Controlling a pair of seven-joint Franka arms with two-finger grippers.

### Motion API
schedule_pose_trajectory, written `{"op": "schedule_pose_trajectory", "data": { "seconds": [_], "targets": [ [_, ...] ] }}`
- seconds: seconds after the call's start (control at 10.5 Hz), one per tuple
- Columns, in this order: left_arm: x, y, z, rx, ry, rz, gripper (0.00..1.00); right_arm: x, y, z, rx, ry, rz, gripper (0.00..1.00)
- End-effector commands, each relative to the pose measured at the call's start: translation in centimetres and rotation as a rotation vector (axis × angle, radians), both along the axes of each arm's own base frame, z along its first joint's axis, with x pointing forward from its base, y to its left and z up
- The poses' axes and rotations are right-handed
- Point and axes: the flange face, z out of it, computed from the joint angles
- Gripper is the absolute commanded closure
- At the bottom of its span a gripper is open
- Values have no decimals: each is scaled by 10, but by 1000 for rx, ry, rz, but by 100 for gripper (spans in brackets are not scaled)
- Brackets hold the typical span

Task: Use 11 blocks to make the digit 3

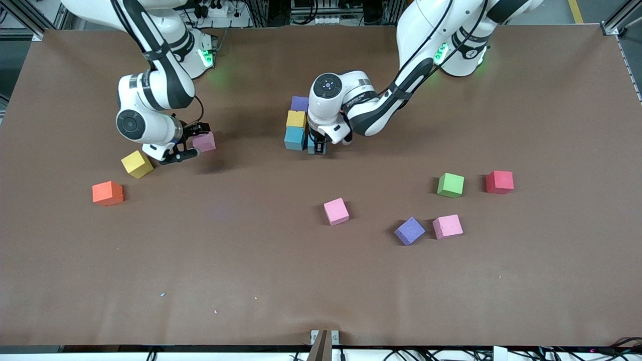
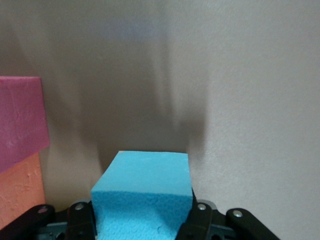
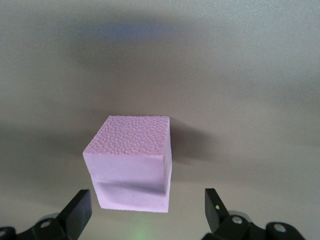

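A column of three abutting blocks stands mid-table: purple (image 1: 300,103), yellow (image 1: 296,119), light blue (image 1: 294,139). My left gripper (image 1: 317,146) is shut on a second light blue block (image 2: 145,187), held low right beside the column's light blue block, toward the left arm's end. My right gripper (image 1: 193,142) is open around a pink block (image 1: 204,142) that rests on the table; in the right wrist view the pink block (image 3: 131,160) sits between the spread fingers (image 3: 215,205) without touching them. Loose blocks include yellow (image 1: 137,164), orange (image 1: 108,193), pink (image 1: 336,211), purple (image 1: 410,230), pink (image 1: 448,226) and red (image 1: 499,182).
A green cube (image 1: 450,185) sits beside the red block. Faces of two neighbouring cubes (image 2: 20,120) show at the edge of the left wrist view. The brown table (image 1: 251,281) is bare in the part nearest the front camera.
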Motion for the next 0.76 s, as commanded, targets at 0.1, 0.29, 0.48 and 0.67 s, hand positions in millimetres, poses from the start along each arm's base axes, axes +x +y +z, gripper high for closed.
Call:
{"op": "schedule_pose_trajectory", "data": {
  "seconds": [0.1, 0.29, 0.48, 0.67],
  "targets": [
    [-4, -11, -5, 6, -23, 6, 100, 0, 1, -6, 25, -19, -14, 0],
    [-10, -15, -5, 4, -23, -3, 100, -1, 4, -23, 28, -23, -10, 0],
    [-8, -17, -5, 0, -25, -2, 100, -2, 6, -33, 27, -20, -7, 0],
    [-8, -21, -10, 0, -20, -2, 100, -3, 11, -42, 29, -29, 2, 2]
  ]
}}
